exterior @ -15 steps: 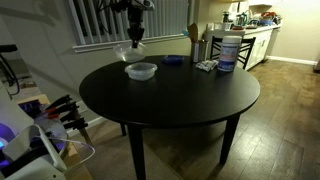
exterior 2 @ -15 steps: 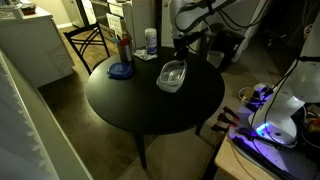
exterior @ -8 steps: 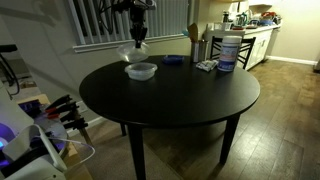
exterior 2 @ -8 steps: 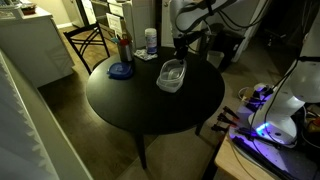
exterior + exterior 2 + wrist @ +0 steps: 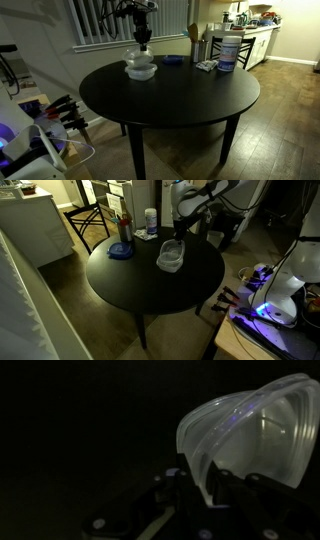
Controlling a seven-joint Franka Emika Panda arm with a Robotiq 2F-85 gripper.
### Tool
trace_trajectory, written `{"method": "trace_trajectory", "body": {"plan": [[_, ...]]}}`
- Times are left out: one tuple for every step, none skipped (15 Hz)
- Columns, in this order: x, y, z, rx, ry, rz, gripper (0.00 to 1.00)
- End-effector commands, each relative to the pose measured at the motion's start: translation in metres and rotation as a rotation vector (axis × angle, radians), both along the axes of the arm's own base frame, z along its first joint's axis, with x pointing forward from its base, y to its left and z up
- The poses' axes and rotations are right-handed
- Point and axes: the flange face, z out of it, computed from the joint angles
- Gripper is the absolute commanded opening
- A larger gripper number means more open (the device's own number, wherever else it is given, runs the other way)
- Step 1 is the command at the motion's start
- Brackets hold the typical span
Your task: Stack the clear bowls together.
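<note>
The gripper (image 5: 203, 488) is pinched on the rim of a clear bowl (image 5: 255, 440), see-through plastic with a whitish edge, glinting and tilted. In an exterior view it hangs right at the second clear bowl (image 5: 141, 72); whether they touch cannot be told. Both are well in from the rim of the round black table (image 5: 185, 100).

we can't read any writing here; the blue label (image 5: 227, 50) on the white tub (image 5: 228, 38) is just too small to make out.
</note>
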Motion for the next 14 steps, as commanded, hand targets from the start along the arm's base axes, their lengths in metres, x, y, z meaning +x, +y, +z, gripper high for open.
{"method": "trace_trajectory", "body": {"plan": [[-0.0058, -0.0068, -0.0007, -0.012, -0.023, 0.034, 0.50], [-0.0065, -0.0069, -0.0010, -0.010, -0.023, 0.034, 0.57], [-0.0071, -0.0069, -0.0011, -0.007, -0.021, 0.033, 0.62], [-0.0072, -0.0068, -0.0012, -0.005, -0.021, 0.032, 0.70], [-0.0072, -0.0066, -0.0012, -0.004, -0.019, 0.031, 0.76], [-0.0077, -0.0076, -0.0003, -0.004, -0.019, 0.031, 0.81], [-0.0079, -0.0077, -0.0003, -0.003, -0.018, 0.030, 0.88], [-0.0088, -0.0084, 0.0001, -0.003, -0.014, 0.030, 0.94], [-0.0098, -0.0088, -0.0004, 0.001, -0.006, 0.029, 1.00], [-0.0117, -0.0099, -0.0022, 0.001, 0.010, 0.024, 1.00], [-0.0129, -0.0116, -0.0047, -0.002, 0.005, 0.022, 1.00], [-0.0137, -0.0125, -0.0066, 0.006, -0.005, 0.014, 1.00], [-0.0140, -0.0130, -0.0081, -0.002, -0.022, 0.018, 0.75], [-0.0149, -0.0117, -0.0078, 0.002, -0.028, 0.023, 0.75]]}}
